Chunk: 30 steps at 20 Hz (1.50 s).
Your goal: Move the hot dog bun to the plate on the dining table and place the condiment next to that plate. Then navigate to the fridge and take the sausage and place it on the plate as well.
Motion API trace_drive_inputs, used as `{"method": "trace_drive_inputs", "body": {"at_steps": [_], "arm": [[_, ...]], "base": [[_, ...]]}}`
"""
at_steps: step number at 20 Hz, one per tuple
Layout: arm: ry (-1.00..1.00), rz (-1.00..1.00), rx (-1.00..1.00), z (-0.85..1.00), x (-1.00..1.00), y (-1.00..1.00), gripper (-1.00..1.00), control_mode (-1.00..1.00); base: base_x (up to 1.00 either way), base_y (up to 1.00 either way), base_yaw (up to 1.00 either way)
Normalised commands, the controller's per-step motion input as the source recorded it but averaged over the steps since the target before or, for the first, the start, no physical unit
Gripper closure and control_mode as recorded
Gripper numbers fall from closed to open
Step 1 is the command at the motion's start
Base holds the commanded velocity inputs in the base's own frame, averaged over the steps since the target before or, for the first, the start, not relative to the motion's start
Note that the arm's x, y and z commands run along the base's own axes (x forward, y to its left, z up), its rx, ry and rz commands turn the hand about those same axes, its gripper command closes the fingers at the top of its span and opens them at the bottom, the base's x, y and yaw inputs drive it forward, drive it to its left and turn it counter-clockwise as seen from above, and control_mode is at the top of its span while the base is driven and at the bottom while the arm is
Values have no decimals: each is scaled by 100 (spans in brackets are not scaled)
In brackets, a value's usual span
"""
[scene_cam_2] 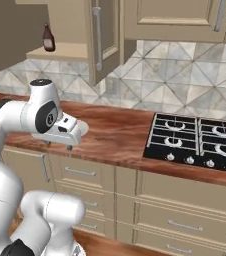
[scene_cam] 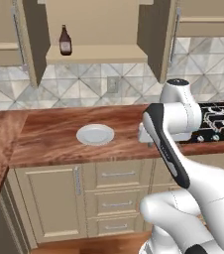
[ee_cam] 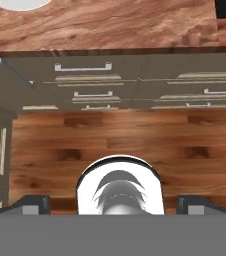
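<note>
You have the gripper (ee_cam: 113,204) wide open with nothing between its fingers (ee_cam: 32,204), held just off the front edge of the wooden counter (scene_cam: 54,134) and facing down toward the drawers (ee_cam: 85,82) and the wood floor (ee_cam: 135,135). Take the white plate (scene_cam: 95,134) as your landmark: it sits on the counter, empty. The condiment (scene_cam: 65,40), a dark bottle with a pale label, stands upright on the shelf of the open wall cabinet (scene_cam: 96,53), above the plate and slightly to its left. The black stove (scene_cam_2: 195,142) lies well to the right of the plate. The gripper is to the right of the plate, well out in front of it.
</note>
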Motion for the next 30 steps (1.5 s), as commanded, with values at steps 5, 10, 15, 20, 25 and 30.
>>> {"method": "trace_drive_inputs", "body": {"at_steps": [5, 10, 15, 20, 25, 30], "arm": [[0, 0, 0, 0, 0, 0, -100, 100], [0, 0, 0, 0, 0, 0, -100, 100], [0, 0, 0, 0, 0, 0, -100, 100], [0, 0, 0, 0, 0, 0, -100, 100], [-2, 0, 0, 7, 0, 0, -100, -100], [-37, 6, 0, 70, -32, 0, -100, -100]], "base": [[74, 70, -14], [68, 53, -13], [71, 24, -6], [70, 30, -6], [34, 20, -2], [0, 0, 0]]}}
